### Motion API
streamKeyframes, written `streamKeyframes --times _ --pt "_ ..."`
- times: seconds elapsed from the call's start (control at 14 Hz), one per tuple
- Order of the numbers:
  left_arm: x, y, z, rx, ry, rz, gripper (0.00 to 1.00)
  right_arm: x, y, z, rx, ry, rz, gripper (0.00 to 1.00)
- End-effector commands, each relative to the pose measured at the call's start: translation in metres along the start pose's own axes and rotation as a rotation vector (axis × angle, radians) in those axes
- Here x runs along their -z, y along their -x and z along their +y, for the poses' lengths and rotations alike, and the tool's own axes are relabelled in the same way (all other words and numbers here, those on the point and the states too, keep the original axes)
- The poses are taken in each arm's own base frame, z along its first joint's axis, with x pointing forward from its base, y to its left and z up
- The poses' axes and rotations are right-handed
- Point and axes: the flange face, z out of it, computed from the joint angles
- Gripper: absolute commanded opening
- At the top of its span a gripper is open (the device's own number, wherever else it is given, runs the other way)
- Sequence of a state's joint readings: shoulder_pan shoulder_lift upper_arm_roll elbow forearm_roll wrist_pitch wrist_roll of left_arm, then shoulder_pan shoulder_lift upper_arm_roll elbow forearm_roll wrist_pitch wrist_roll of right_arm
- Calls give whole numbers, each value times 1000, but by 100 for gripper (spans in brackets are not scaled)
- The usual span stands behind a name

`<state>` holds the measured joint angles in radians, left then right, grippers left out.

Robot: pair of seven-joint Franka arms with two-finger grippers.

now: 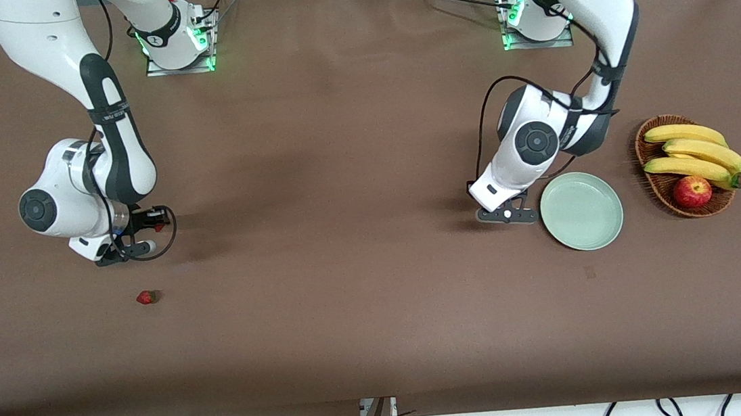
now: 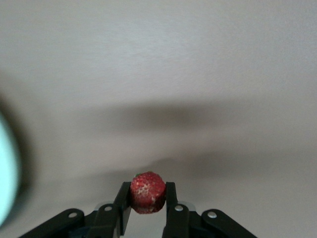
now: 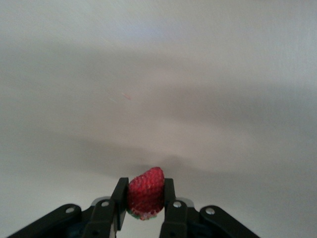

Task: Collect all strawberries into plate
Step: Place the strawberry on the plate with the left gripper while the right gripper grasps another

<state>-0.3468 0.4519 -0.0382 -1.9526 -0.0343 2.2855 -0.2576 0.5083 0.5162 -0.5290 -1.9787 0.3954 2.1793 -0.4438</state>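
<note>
Lowest in the front view, at its lower left, one loose strawberry lies on the brown bench, toward the right arm's end. Just above it in the frame hangs the right tool, a little higher than the cloth. Its wrist view shows both fingers pressed against a second strawberry, held with the pointed end up.

Over at the middle right of the front view, the pale green plate sits bare on the bench. The left tool hovers right at the plate's rim, on the side toward the right arm. In its wrist view the fingers are clamped on a third strawberry, and the plate shows only as a pale blur at the frame's left edge.

At the right of the front view, beside the plate, a wicker basket holds bananas and a red apple.
</note>
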Motion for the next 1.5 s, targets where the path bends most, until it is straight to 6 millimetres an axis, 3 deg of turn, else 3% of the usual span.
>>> streamKeyframes --times 0.0,0.21,0.36,0.57,0.71,1.0,1.14,1.21,1.29,1.43 --pt "51 -12 -36 23 -64 -73 16 35 -32 -46 -33 -15 17 21" --pt "61 -20 -86 -54 -223 -89 17 41 -60 -126 -90 15 44 21" --pt "55 -25 -136 -130 -215 -121 17 40 -71 -190 -127 -42 60 21" --pt "27 -30 -200 -222 -159 -149 17 31 -87 -266 -259 -160 63 21" --pt "4 -32 -227 -280 -132 -146 17 24 -100 -312 -320 -244 61 21" --pt "-37 -29 -245 -289 -16 -176 17 8 -110 -393 -456 -403 118 21" --pt "-42 -30 -245 -293 2 -172 32 -9 -106 -439 -513 -482 153 21" --pt "-42 -30 -245 -293 1 -172 55 -19 -102 -461 -522 -510 182 21" --pt "-42 -30 -244 -292 3 -172 100 -28 -96 -482 -521 -529 217 21" --pt "-38 -31 -239 -299 1 -174 100 -45 -79 -533 -549 -573 267 22"
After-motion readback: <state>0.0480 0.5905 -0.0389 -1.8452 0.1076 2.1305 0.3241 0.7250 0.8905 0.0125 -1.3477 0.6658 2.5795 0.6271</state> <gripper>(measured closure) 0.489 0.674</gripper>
